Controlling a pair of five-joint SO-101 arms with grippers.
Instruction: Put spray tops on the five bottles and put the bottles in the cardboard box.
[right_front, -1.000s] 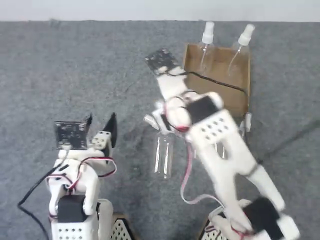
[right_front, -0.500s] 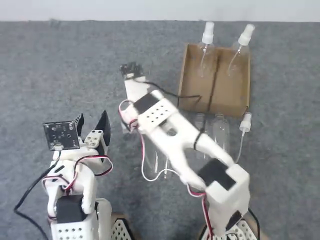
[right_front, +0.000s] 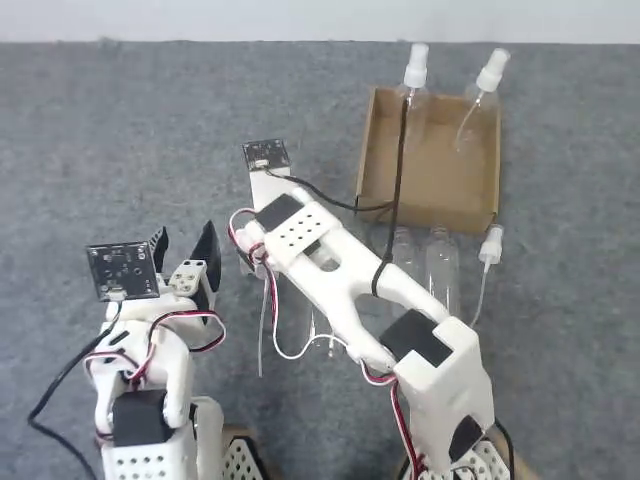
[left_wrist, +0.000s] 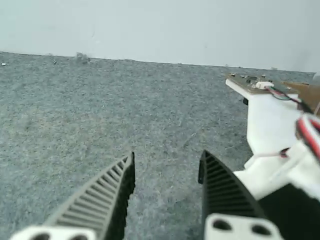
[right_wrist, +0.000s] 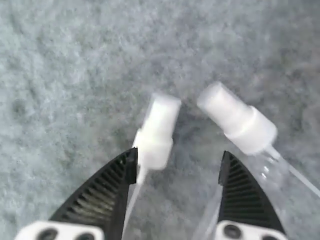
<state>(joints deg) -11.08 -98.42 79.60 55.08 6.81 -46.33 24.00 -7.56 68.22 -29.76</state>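
Hovering with jaws apart, right gripper (right_wrist: 178, 152) sits over a loose spray top (right_wrist: 156, 131) beside a spray-topped bottle (right_wrist: 240, 125); left gripper (left_wrist: 167, 159) likewise spread above tabletop (left_wrist: 75, 100).

The left arm (right_front: 150, 350) sits folded up close to its base. The left end effector (right_front: 185, 234) points away from the base, and its two dark fingers (left_wrist: 107, 195) are spread apart with nothing between them. The right arm (right_front: 340, 270) stretches far out and leans across toward the left arm's side. The right end effector (right_wrist: 178, 153) points down, its fingers wide apart too, gripping nothing
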